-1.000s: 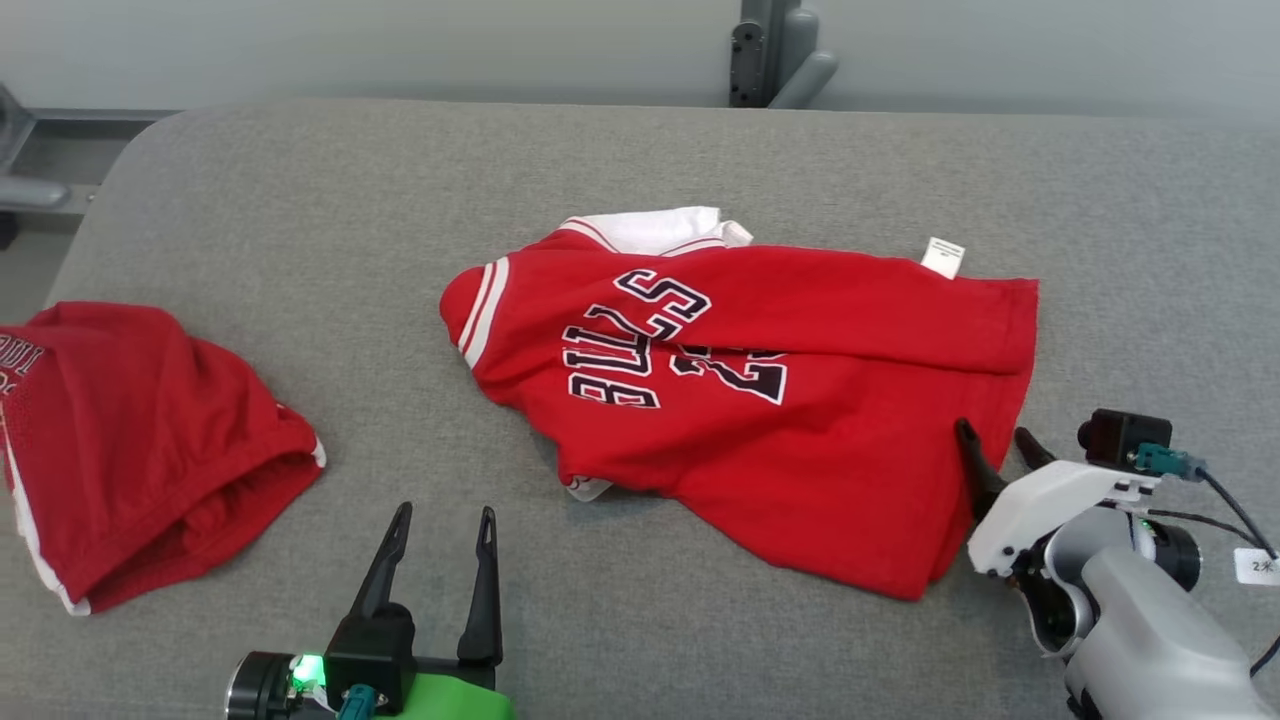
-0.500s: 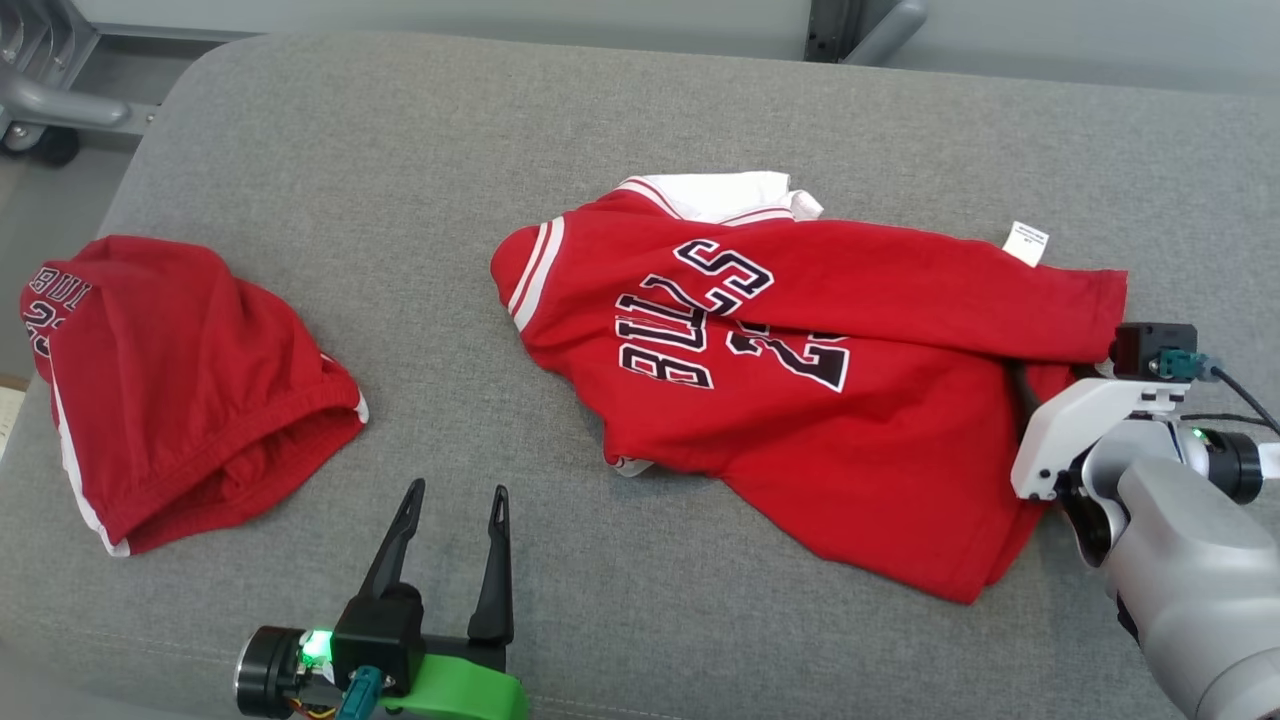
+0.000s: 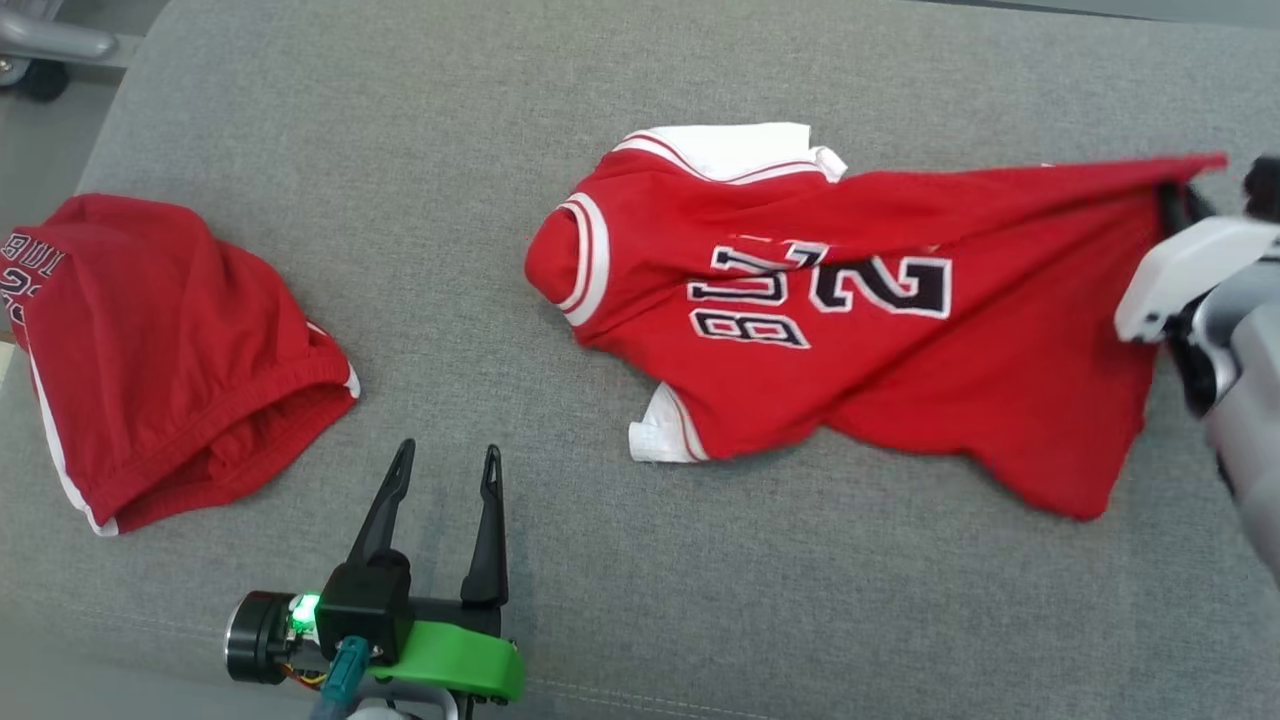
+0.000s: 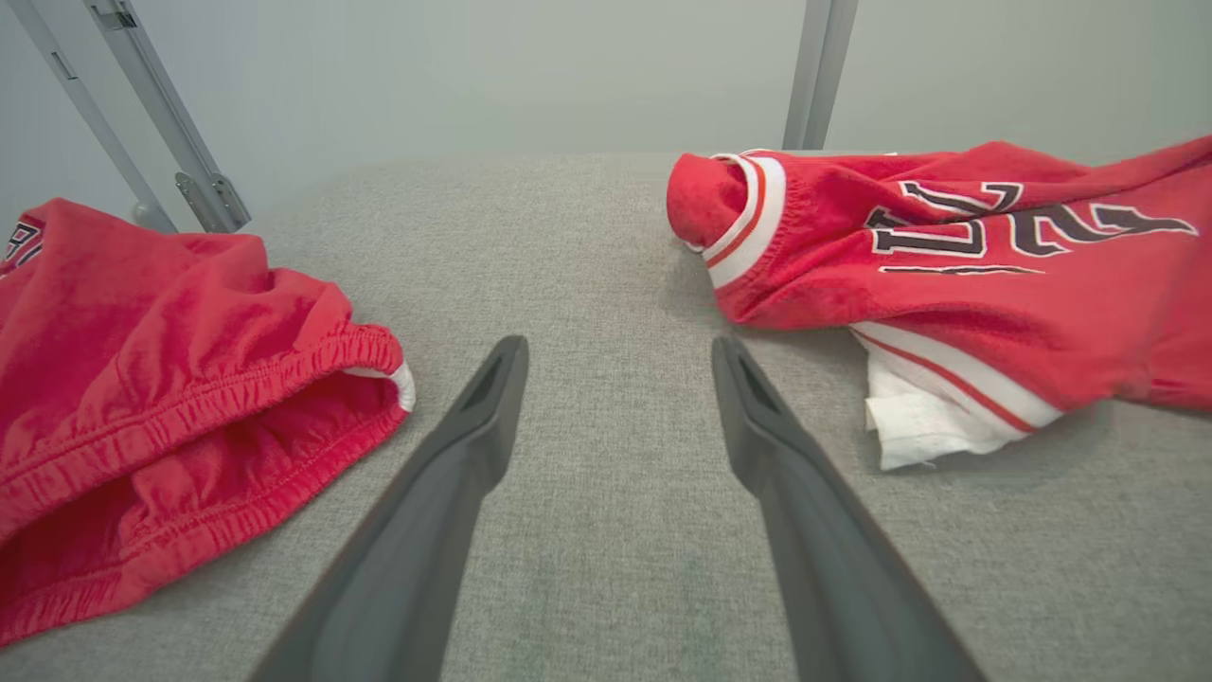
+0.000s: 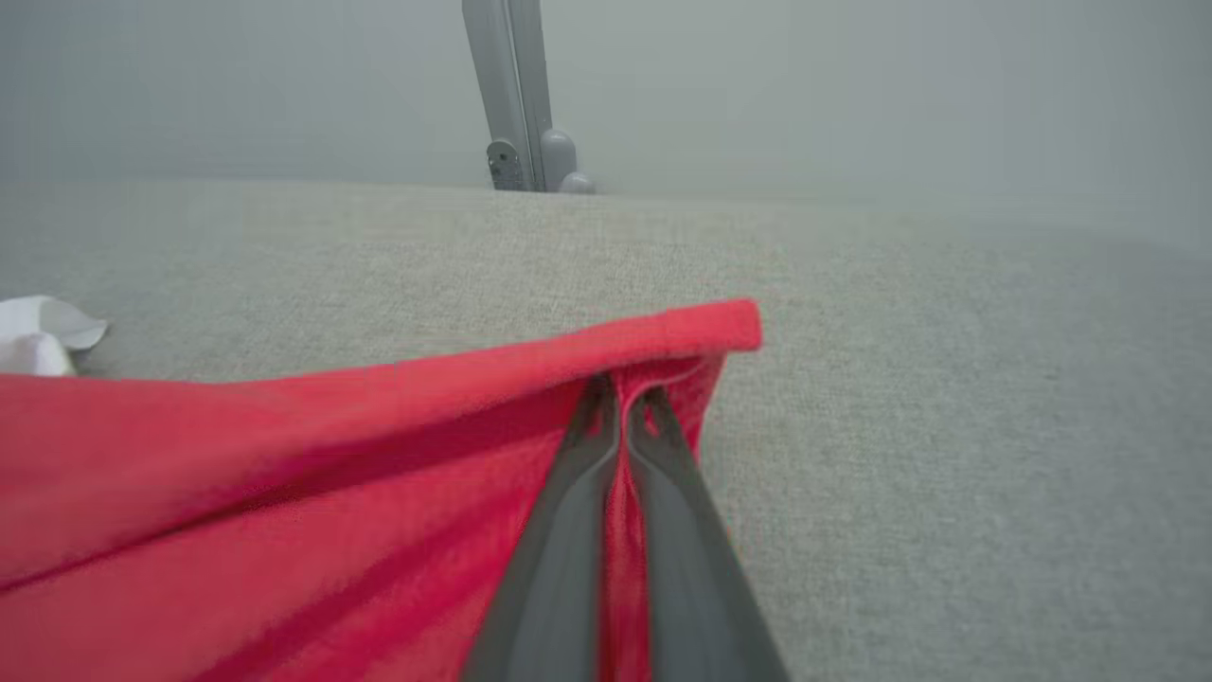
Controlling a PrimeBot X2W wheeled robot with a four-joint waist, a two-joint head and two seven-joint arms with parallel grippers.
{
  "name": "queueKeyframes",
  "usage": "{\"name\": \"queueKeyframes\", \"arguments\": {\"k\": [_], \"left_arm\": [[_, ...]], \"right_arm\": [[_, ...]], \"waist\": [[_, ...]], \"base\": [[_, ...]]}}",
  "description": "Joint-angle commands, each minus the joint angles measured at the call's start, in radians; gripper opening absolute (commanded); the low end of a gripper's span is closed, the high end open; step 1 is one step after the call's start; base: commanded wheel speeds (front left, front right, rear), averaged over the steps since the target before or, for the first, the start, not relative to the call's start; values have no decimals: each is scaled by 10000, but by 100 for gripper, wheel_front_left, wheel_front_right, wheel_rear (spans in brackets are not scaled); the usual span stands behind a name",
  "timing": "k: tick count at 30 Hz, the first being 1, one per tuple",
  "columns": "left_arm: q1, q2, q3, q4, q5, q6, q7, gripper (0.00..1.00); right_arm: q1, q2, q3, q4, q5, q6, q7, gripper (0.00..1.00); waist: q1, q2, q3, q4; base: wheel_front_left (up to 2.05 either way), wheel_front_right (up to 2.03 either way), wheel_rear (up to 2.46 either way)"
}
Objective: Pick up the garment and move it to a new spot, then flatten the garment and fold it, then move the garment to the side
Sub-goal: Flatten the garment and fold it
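The red jersey [image 3: 850, 330] lies stretched across the middle of the grey cushion [image 3: 400, 180], its corner at 3 o'clock pinched between the pressed-together fingers of the right gripper [image 5: 620, 393], a grip plain in the right wrist view. In the head view the left gripper [image 3: 448, 450] hangs spread and empty at 7 o'clock, with red shorts [image 3: 170, 350] at 9 o'clock.

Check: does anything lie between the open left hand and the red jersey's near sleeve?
Nothing visible does. Bare grey fabric surface separates the left hand from the red basketball jersey; the crumpled red shorts lie off to the hand's left, outside that path.
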Motion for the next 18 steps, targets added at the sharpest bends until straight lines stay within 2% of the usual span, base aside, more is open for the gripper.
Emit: {"name": "queueKeyframes", "arguments": {"k": [1, 5, 9, 12, 13, 14, 18], "left_arm": [[-225, -11, 42, -55, 0, -54, -34, 100], [-408, -14, -82, -77, -54, -104, -32, 100], [-607, -10, -215, -58, -124, -131, -33, 100], [-764, -10, -298, -10, -141, -156, -33, 100], [-799, -10, -331, 13, -164, -182, -33, 100], [-843, -12, -360, 31, -166, -181, -33, 100], [-1084, -11, -420, 124, -155, -194, -23, 100]], "right_arm": [[-338, -313, -309, -344, -313, -20, -69, 0], [-866, -851, -1170, -685, -1228, -21, -65, 0], [-1552, -1271, -1954, -268, -2145, -21, -67, 0], [-1897, -1317, -2483, 78, -2616, -19, -32, 0], [-1927, -1305, -2629, 193, -2816, -19, 99, 4], [-1945, -1267, -2755, 255, -3007, -19, 162, 100], [-1711, -1028, -3235, 318, -3713, -19, 62, 100]], "waist": [[0, 0, 235, -43], [0, 0, 495, 20], [0, 0, 728, 163], [0, 0, 868, 254], [0, 0, 891, 258], [0, 0, 910, 248], [0, 0, 837, 45]], "base": [[0, 0, 0], [0, 0, 0], [0, 0, 0], [0, 0, 0], [0, 0, 0], [0, 0, 0], [0, 0, 0]]}}
